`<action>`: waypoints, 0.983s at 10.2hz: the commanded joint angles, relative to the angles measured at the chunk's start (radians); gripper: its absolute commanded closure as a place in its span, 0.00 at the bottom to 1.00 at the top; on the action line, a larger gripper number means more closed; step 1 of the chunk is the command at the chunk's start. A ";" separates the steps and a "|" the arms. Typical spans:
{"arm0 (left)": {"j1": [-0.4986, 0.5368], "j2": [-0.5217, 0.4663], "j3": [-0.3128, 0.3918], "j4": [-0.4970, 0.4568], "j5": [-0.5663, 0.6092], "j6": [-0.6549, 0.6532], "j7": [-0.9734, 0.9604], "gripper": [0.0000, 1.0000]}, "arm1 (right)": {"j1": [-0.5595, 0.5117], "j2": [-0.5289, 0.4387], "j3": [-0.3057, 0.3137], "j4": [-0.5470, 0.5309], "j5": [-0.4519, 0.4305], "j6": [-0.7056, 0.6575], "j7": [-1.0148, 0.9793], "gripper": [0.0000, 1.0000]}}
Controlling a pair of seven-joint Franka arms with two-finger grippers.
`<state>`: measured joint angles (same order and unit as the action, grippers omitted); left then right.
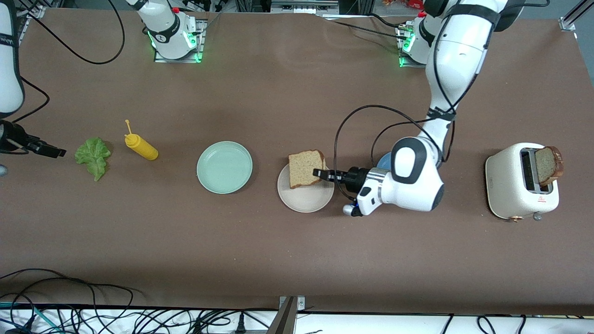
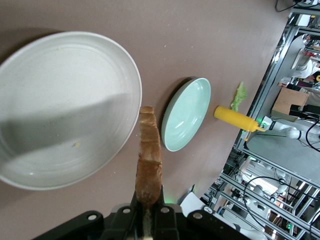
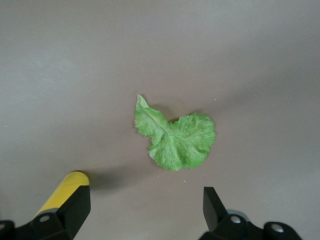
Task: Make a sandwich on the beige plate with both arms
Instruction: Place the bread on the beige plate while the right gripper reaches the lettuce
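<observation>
While the left hand (image 1: 320,174) pinches a bread slice (image 1: 305,168) tight by one edge, it holds the slice up over the beige plate (image 1: 305,198). I think it holds only the edge so the slice can drop flat on the plate when the fingers let go. In the left wrist view the bread stands thin and on edge, straight out from the fingers. Its long side runs away from the hand, toward the mint-green plate (image 1: 224,167). Its free end points toward the right arm's end of the desk (image 1: 278,260).

The beige plate is bare inside, so no sandwich is started yet. A second bread slice (image 1: 548,165) sticks up out of the white toaster (image 1: 519,181), well apart from the beige plate, toward the left arm's end.

The right hand (image 3: 145,207) waits wide open and holds nothing. It hangs high over the table, to one side of the lettuce leaf (image 1: 94,156). The leaf lies flat beside the yellow mustard bottle (image 1: 140,145), past the mint-green plate from the beige plate.
</observation>
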<state>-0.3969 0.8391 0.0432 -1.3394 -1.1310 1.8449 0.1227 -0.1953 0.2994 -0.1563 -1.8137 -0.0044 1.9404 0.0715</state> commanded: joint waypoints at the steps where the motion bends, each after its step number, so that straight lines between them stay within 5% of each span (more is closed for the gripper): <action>1: -0.031 0.046 0.012 0.031 -0.038 0.057 0.034 1.00 | -0.019 0.029 0.008 -0.064 0.004 0.078 -0.025 0.00; 4: -0.042 0.067 0.012 0.026 -0.036 0.112 0.031 0.94 | -0.038 0.088 0.008 -0.134 0.004 0.234 -0.059 0.00; 5: -0.049 0.071 0.014 0.025 -0.027 0.122 0.028 0.08 | -0.041 0.121 0.008 -0.134 0.006 0.255 -0.070 0.00; 6: -0.046 0.068 0.017 0.025 -0.024 0.122 0.022 0.00 | -0.042 0.139 0.008 -0.134 0.011 0.258 -0.070 0.00; 8: -0.037 0.060 0.046 0.023 0.021 0.120 0.020 0.00 | -0.044 0.176 0.008 -0.144 0.011 0.258 -0.075 0.00; 10: -0.019 0.039 0.058 0.025 0.210 0.106 0.012 0.00 | -0.061 0.205 0.008 -0.142 0.011 0.282 -0.099 0.00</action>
<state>-0.4262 0.8953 0.0903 -1.3278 -1.0218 1.9651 0.1352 -0.2321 0.4915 -0.1564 -1.9497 -0.0044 2.1932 0.0113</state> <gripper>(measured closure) 0.247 0.000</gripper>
